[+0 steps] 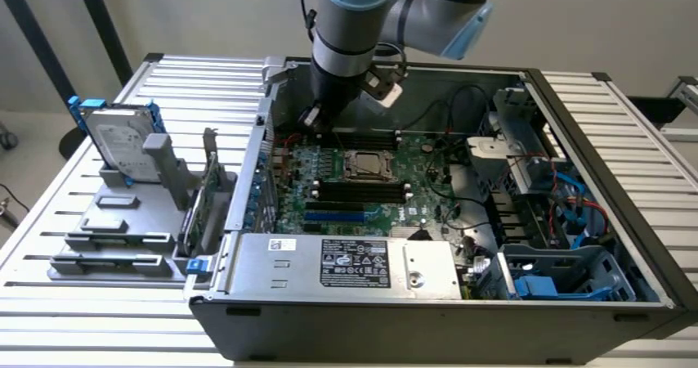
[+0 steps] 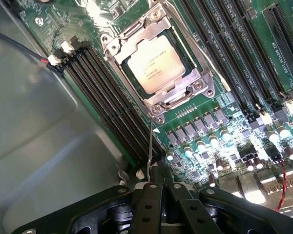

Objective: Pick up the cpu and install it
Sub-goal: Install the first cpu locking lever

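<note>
wrist view, cpu (image 2: 155, 64) in socket frame (image 2: 178, 95), memory slots (image 2: 103, 92) beside

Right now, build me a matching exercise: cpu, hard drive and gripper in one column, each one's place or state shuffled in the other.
1. cpu
2. hard drive
3. gripper

a. standing in the rack outside the case
b. shut, over the motherboard
c. lying in the socket frame

Pairs: 1-c, 2-a, 3-b

There is one cpu (image 2: 155, 63), one socket frame (image 2: 184, 90), one motherboard (image 1: 423, 162), one computer case (image 1: 436, 329), one hard drive (image 1: 114, 143), one power supply (image 1: 338, 262) and one robot arm (image 1: 355, 24).
</note>
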